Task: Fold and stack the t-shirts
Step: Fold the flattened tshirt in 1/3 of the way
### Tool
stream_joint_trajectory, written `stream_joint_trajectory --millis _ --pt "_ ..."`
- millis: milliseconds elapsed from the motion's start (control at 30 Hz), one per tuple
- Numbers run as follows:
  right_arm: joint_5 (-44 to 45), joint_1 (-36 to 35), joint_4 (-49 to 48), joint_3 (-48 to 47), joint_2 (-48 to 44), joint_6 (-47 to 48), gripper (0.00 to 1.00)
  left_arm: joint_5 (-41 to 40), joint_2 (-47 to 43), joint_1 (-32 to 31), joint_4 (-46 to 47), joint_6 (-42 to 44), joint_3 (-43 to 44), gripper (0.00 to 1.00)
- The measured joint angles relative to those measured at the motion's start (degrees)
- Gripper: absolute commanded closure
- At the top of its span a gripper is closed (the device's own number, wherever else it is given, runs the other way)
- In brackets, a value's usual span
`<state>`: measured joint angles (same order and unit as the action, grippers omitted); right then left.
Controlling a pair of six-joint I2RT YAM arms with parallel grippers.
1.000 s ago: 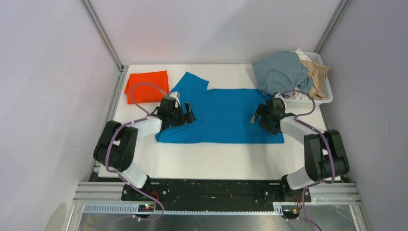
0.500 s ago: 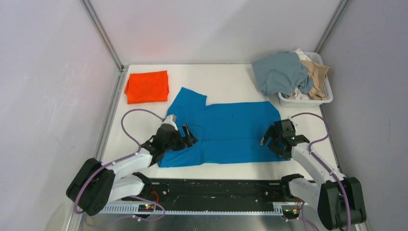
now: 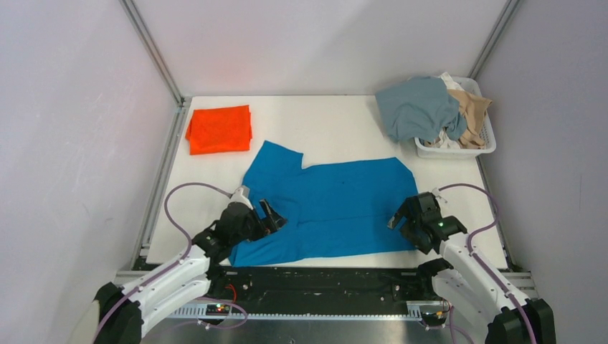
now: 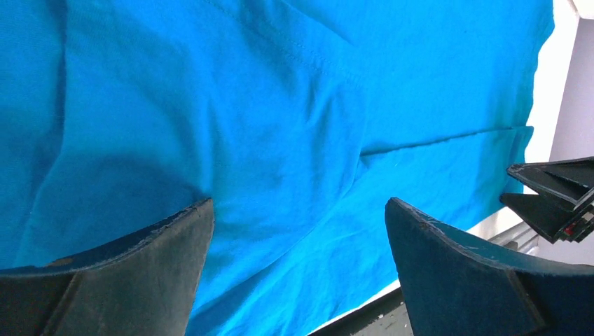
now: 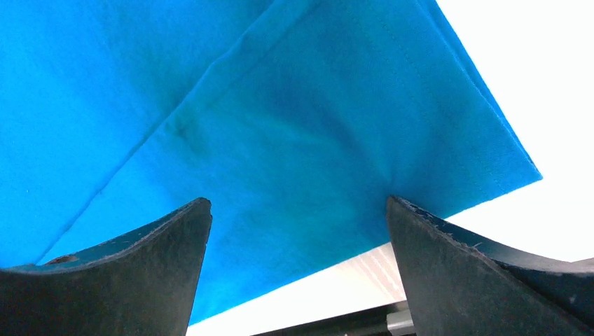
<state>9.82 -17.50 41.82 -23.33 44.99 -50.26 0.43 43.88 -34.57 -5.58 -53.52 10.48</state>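
A bright royal blue short-sleeved cloth t-shirt [image 3: 337, 204] lies spread flat on the white table [image 3: 337, 122], and both pairs of fingers sit over it. The left gripper [image 4: 298, 204] is set over the shirt's left part, its dark fingers [image 4: 168, 238] spread wide. Blue cloth fills the whole gap between them, creased near one tip, and nothing is clamped. One sleeve juts out ahead of these fingers.

The right gripper [image 5: 298, 201] stands over the shirt's opposite end, its fingers [image 5: 455, 252] equally wide apart and gripping nothing. The cloth puckers slightly at one tip, so the tips seem to press on it. The shirt's corner ends just outside that finger, with bare table past it.

Well beyond the left fingers, off to their left, rests a folded vivid orange-red shirt [image 3: 219, 129]. Far ahead of the right fingers, a dusty grey-blue shirt [image 3: 416, 107] and a tan shirt [image 3: 473, 111] are heaped in a white slotted plastic basket [image 3: 459, 152], the grey-blue one spilling over its rim.
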Motion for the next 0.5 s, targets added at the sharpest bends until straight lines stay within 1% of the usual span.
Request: stream_joint_trajectory --millis 67,167,300,400,500 --pt "0.4 -1.1 0.9 0.2 -0.8 -1.4 0.04 -0.7 -1.9 -0.1 -1.7 -0.2 -0.2 0.00" --pt "1.3 -3.2 3.1 0.5 -2.8 -4.0 0.01 -1.4 -2.6 -0.2 -3.4 -0.2 0.1 0.00" --pt "2.6 -5.4 7.1 1.3 -7.7 -7.5 0.01 -2.4 -2.4 -0.2 -5.5 0.0 1.2 0.00" --pt "3.5 -5.7 8.2 1.4 -10.1 -8.2 0.01 -3.1 -1.1 -0.2 -8.6 1.1 3.3 0.00" --pt "4.2 -5.8 9.0 0.1 -10.2 -7.8 0.01 -3.9 0.0 -0.2 -12.8 3.3 6.5 0.00"
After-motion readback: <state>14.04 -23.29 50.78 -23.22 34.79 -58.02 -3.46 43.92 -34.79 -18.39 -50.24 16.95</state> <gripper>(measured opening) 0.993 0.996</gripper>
